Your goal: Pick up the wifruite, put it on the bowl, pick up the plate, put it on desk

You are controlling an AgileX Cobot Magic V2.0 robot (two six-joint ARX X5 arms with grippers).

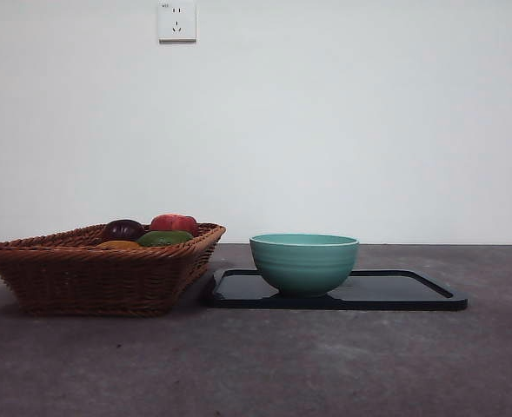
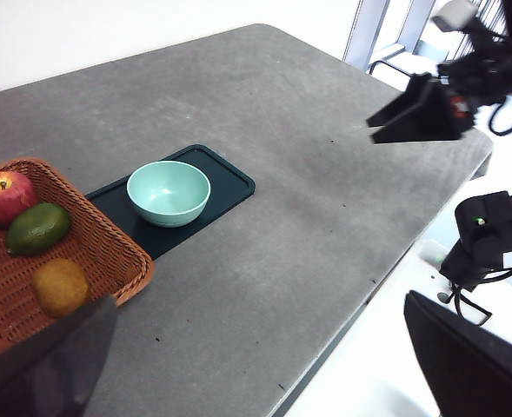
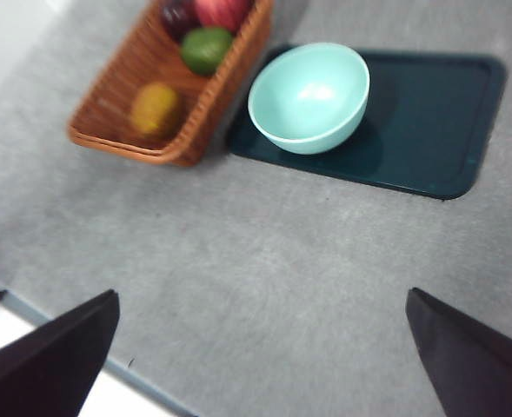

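Note:
The wifruite [image 2: 60, 287], round and orange-brown, lies in the wicker basket [image 2: 108, 252] and shows again as the wifruite [image 3: 157, 109]. The mint-green bowl [image 1: 304, 261] stands empty on the plate [image 1: 412, 294], a flat black rectangular tray on the desk [image 1: 325, 365]. My left gripper [image 2: 260, 296] hovers high above the desk's near side, jaws wide open and empty. My right gripper [image 3: 262, 292] also hangs high over the desk's front, open with nothing between its jaws. Neither gripper appears in the front view.
The basket [image 1: 99, 274] also holds a red apple [image 2: 3, 195], a green fruit [image 2: 36, 228] and a dark purple fruit [image 1: 123, 229]. It stands close beside the tray. The right arm [image 2: 429, 104] shows above the desk's edge in the left wrist view.

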